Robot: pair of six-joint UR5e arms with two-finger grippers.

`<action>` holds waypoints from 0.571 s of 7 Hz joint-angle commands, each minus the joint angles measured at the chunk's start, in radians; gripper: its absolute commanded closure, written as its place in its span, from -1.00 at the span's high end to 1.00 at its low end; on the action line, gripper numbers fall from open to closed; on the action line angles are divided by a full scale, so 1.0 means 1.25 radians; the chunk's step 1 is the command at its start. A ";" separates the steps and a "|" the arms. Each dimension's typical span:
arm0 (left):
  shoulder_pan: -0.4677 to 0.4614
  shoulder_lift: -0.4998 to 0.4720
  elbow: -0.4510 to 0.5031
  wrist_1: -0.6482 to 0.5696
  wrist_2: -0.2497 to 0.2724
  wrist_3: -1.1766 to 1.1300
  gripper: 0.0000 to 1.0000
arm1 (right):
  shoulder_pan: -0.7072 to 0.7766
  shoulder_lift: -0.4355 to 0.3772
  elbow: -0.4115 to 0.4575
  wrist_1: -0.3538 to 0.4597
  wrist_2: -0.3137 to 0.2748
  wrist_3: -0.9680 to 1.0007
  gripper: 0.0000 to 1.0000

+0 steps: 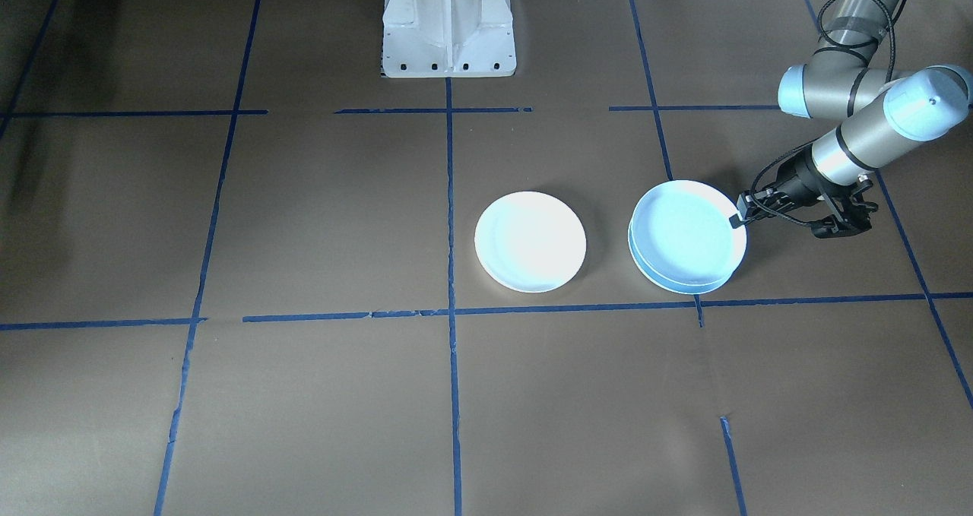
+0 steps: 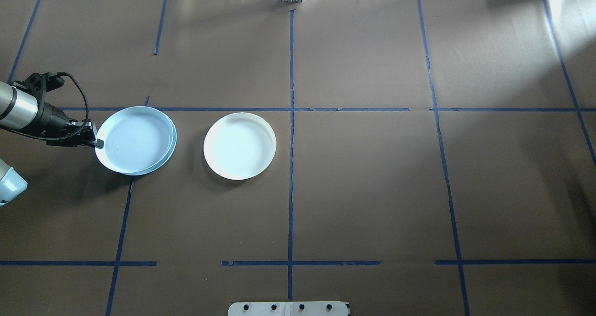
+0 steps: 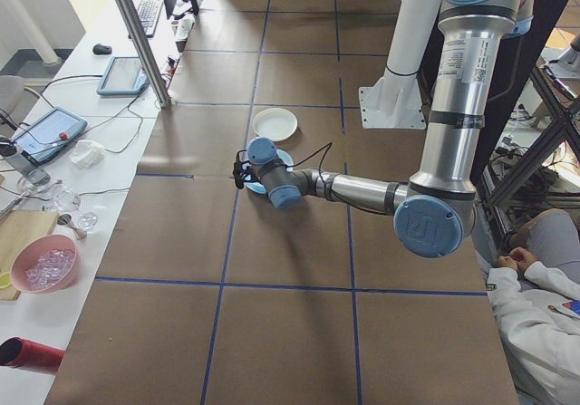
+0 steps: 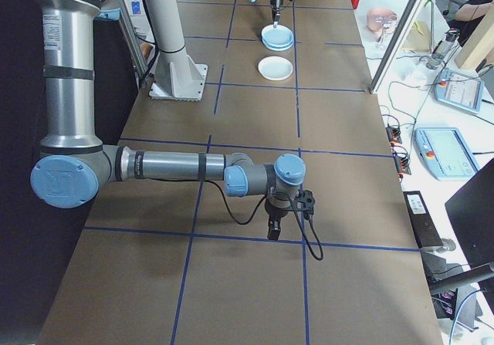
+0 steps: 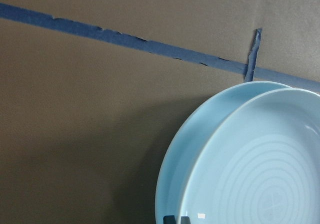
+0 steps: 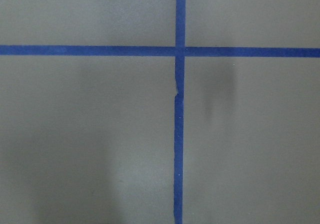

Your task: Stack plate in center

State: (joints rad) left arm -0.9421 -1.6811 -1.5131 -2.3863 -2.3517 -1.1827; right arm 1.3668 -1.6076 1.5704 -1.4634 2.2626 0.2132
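Left hand (image 2: 95,141) is being held at the outer rim of the upper blue plate (image 2: 134,139), apparently pinching it; this plate is lying on a second blue plate (image 2: 170,149). The white plate (image 2: 240,145) is lying beyond, toward the surface's centre, the right hand (image 4: 273,229) being well apart, its opening not being shown

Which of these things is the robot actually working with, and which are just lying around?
Part of the job:
- top blue plate, its rim pinched by the left claw
- blue plate beneath it
- white plate

Just lying about:
- pink bowl, side bench
- tablets
- right claw, idle over bare table
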 commanded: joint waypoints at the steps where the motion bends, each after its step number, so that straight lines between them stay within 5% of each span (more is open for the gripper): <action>1: 0.003 -0.004 0.005 0.002 0.001 -0.001 -1.00 | 0.000 0.000 0.000 0.000 0.000 0.000 1.00; 4: 0.004 -0.009 0.008 0.002 0.010 -0.001 -1.00 | 0.000 0.000 0.000 0.000 0.000 0.000 1.00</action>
State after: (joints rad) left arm -0.9382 -1.6909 -1.5040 -2.3839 -2.3415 -1.1842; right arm 1.3668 -1.6076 1.5707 -1.4634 2.2626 0.2132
